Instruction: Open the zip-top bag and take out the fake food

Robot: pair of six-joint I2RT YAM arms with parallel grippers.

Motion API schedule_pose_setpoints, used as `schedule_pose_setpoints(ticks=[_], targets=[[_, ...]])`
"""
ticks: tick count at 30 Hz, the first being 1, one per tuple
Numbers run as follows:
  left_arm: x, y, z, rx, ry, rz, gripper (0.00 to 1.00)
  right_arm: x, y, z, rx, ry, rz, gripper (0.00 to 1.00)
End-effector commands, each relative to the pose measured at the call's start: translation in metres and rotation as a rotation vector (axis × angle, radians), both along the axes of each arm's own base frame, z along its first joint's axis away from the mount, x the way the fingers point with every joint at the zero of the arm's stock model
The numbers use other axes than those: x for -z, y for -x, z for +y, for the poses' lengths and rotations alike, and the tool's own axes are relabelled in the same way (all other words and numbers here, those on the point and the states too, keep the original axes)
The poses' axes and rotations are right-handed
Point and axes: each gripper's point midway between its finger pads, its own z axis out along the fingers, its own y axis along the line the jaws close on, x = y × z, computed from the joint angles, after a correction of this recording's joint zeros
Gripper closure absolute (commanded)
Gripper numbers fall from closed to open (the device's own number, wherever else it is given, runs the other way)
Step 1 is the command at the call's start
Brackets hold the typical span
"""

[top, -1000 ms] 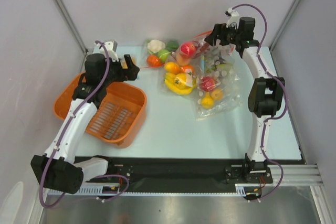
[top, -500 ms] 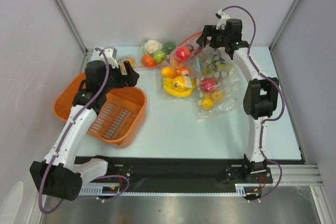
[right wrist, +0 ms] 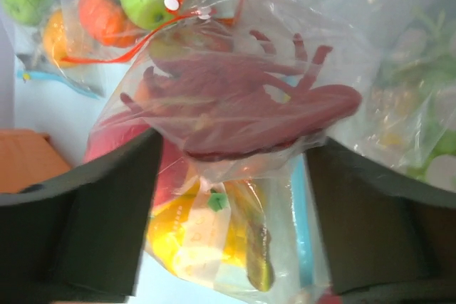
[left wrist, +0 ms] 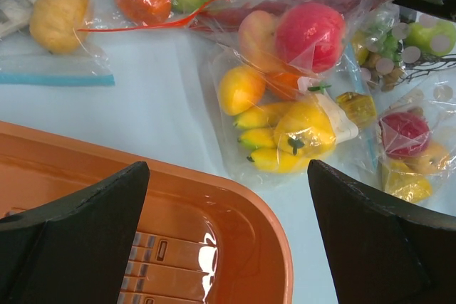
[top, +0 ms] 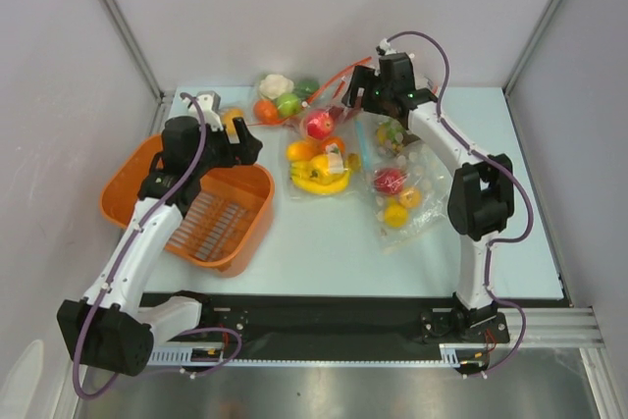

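Clear zip-top bag (right wrist: 299, 26) sits at the far middle of the tabletop (top: 324, 242), bunched between the right fingers (right wrist: 78, 204), which are spread wide. Dark-red lobster (right wrist: 249, 115) inside, red apple (left wrist: 310, 33) just beside it. Left fingers (left wrist: 78, 233) also wide, holding nothing, above the orange basket (left wrist: 235, 247) rim

Built of slim white links and chunky black joint housings, left arm (top: 137, 242) and right arm (top: 444, 141) alike. Trailed by a looping purple cable (top: 203, 134) along each. Tipped with broad, matte black, wedge-shaped fingers (left wrist: 78, 240).
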Motion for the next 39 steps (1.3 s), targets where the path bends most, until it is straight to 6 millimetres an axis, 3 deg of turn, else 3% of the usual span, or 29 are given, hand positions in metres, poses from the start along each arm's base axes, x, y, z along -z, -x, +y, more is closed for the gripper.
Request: schedule_pose_setpoints(ticks=[1,3,4,7,11,17,24,28,29,34,36,39], targets=[[-0.017,0.003,-0.003,0.015,0.019,-0.062,0.00,0.007,-0.002,0.001,0.062,-0.023,0.051,0.20],[-0.015,0.006,-0.001,0.008,0.012,-0.057,0.00,0.013,-0.002,-0.001,0.065,-0.008,0.062,0.35],[-0.017,0.007,0.001,0.002,0.007,-0.067,0.00,0.017,-0.001,-0.003,0.069,0.007,0.074,0.50],[-0.014,0.010,0.003,-0.002,-0.001,-0.063,0.00,0.020,0.002,-0.007,0.073,0.026,0.084,0.79],[-0.009,0.012,0.000,0.015,0.004,-0.054,0.00,0.018,0.009,-0.010,0.069,0.015,0.091,1.00],[-0.016,0.007,-0.005,0.029,-0.001,-0.078,0.00,-0.016,0.013,-0.019,0.075,-0.066,0.041,1.00],[-0.030,-0.005,-0.033,0.101,0.025,-0.112,0.00,-0.110,0.036,-0.009,-0.053,-0.259,-0.117,1.00],[-0.039,-0.017,-0.050,0.139,0.034,-0.128,0.00,-0.143,0.059,-0.009,-0.105,-0.323,-0.168,1.00],[-0.049,-0.019,-0.053,0.148,0.040,-0.153,0.00,-0.150,0.066,-0.010,-0.118,-0.330,-0.177,1.00],[-0.062,-0.026,-0.072,0.206,0.078,-0.183,0.00,-0.168,0.099,-0.026,-0.151,-0.353,-0.193,1.00],[-0.066,-0.028,-0.081,0.227,0.091,-0.191,0.00,-0.170,0.122,-0.030,-0.184,-0.361,-0.180,1.00],[-0.066,-0.027,-0.098,0.265,0.095,-0.194,0.00,-0.158,0.157,-0.035,-0.281,-0.315,-0.146,1.00]])
